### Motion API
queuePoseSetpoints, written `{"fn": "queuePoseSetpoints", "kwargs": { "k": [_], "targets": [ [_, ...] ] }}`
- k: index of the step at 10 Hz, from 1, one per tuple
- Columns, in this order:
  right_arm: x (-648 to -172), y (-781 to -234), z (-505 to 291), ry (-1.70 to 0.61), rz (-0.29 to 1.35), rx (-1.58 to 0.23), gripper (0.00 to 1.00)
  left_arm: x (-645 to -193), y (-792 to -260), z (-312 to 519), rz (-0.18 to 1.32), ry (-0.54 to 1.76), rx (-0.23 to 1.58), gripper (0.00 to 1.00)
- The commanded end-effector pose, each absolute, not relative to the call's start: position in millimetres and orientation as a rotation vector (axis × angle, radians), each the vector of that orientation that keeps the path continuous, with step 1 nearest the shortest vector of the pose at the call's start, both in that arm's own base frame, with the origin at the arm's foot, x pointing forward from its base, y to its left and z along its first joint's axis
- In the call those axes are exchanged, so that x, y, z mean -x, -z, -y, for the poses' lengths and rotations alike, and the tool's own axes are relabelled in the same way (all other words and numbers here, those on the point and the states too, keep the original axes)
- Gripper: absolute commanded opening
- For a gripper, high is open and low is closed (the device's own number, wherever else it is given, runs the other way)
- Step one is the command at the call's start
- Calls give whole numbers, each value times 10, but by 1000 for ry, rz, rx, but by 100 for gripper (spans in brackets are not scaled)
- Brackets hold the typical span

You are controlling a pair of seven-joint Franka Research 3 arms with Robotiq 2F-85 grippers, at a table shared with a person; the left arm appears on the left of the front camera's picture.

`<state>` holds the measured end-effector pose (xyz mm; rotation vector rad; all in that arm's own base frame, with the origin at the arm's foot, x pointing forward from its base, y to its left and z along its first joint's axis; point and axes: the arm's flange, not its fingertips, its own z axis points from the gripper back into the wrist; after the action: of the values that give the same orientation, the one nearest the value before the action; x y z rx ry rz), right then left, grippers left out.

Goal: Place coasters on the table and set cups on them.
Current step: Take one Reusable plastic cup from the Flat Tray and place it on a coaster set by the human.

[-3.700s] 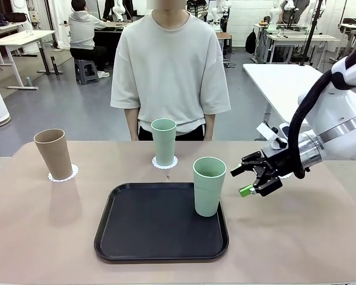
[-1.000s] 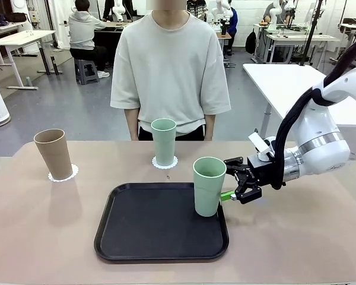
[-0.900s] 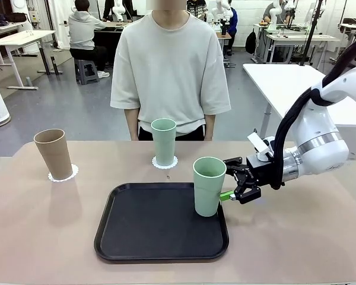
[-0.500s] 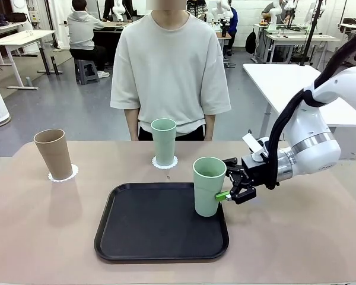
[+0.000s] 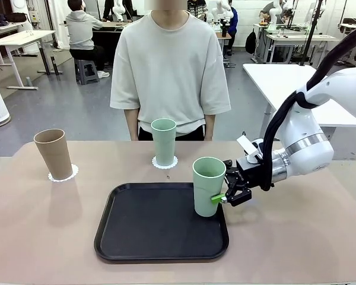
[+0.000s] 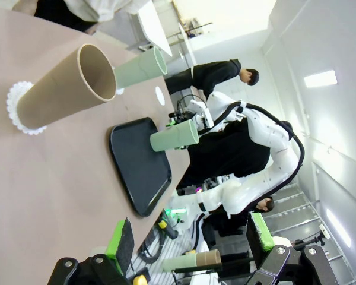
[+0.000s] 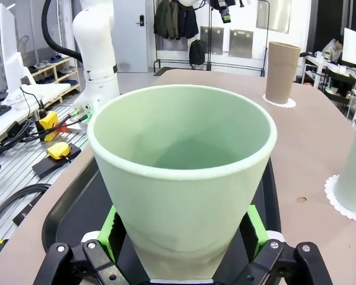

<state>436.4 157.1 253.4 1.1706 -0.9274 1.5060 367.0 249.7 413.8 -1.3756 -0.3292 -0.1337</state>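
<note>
A mint green cup (image 5: 208,185) stands upright at the right edge of the black tray (image 5: 160,228). My right gripper (image 5: 221,191) is open, with that cup (image 7: 184,184) between its green pads (image 7: 110,233), low on its body. A brown cup (image 5: 53,153) stands on a lacy white coaster (image 5: 64,174) at the table's (image 5: 41,237) far left. Another green cup (image 5: 164,141) stands on a coaster (image 5: 164,162) at the far middle. A small white round coaster (image 6: 160,95) lies bare on the table past that cup. My left gripper (image 6: 190,243) hangs open and holds nothing.
A person in a pale T-shirt (image 5: 171,71) stands at the far edge behind the middle cup, with no hands over the table. A white-topped table (image 5: 285,83) stands behind my right arm. A small dark speck (image 5: 167,177) lies in front of the middle coaster.
My right gripper has slid left along the tray's right edge until its fingers straddle the green cup. The cups, coasters and person have not moved.
</note>
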Motion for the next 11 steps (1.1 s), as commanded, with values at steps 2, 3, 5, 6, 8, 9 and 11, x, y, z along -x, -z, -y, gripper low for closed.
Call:
{"fn": "queuePoseSetpoints", "kwargs": {
  "k": [2,3,5,6,8,9,11],
  "targets": [
    [-4443,-2532,-1672,-1478,933,-1193,100,-3666,-4157,-2502,331,123,1375,100],
    [-4435,-2535,-1686,-1483,935,-1201,100,-3666,-4157,-2502,331,123,1375,100],
    [-4428,-2532,-1720,-1514,931,-1214,96,-3666,-4157,-2502,331,123,1375,100],
    [-4425,-2530,-1723,-1513,930,-1217,41,-3666,-4157,-2502,331,123,1375,100],
    [-4430,-2527,-1716,-1507,934,-1225,0,-3666,-4157,-2502,331,123,1375,100],
    [-4438,-2518,-1718,-1505,931,-1225,0,-3666,-4157,-2502,331,123,1375,100],
    [-4428,-2523,-1718,-1505,933,-1223,26,-3666,-4157,-2502,331,123,1375,100]
  ]
}}
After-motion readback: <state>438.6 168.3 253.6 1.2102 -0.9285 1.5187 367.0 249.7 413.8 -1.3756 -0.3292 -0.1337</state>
